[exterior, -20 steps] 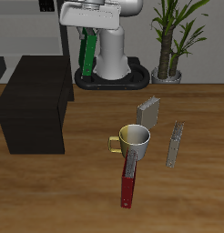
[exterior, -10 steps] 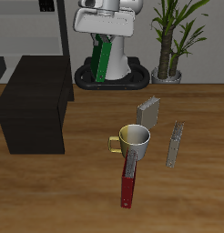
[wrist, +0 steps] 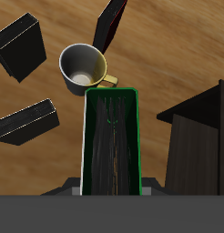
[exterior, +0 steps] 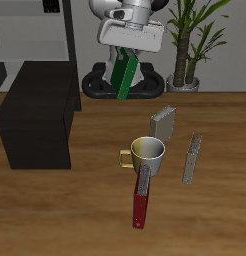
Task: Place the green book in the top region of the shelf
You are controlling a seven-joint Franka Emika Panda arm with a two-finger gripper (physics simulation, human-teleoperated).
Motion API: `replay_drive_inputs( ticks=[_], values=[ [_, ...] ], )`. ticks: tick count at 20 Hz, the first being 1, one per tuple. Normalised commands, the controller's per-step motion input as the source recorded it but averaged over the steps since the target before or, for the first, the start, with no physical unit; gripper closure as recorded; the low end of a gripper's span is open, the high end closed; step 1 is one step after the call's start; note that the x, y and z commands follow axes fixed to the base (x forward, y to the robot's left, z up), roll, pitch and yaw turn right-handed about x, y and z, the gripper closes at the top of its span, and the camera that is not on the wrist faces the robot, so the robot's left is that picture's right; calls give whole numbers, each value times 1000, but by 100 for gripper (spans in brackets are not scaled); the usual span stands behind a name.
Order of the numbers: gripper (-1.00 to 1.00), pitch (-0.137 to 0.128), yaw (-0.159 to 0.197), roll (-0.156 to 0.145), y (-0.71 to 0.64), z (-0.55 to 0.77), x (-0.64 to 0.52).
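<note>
The gripper (exterior: 128, 50) is closed on the green book (exterior: 125, 76), which hangs tilted below it at upper centre, high above the desk (exterior: 85, 210), apart from the shelf (exterior: 35, 115).

The green book (exterior: 124, 76) is thin, with a bright green cover and pale page edges, and it hangs in the air well above the table, tilted so that its lower end slants toward the shelf's side. In the wrist view the green book (wrist: 111, 144) shows edge-on, between its green covers (its page edges read dark there). The shelf (exterior: 37, 112) is a large matte black box with plain flat sides, standing on the wooden table apart from the book, its top bare, and one dark corner of it (wrist: 198, 135) shows beside the book in the wrist view.
</note>
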Motion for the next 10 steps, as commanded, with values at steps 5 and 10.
replay_drive_inputs(
  ticks=[5,10],
  values=[
    [100,29,-40,-79,64,-119,-25],
    [100,37,-47,-87,131,-184,-39]
  ],
)
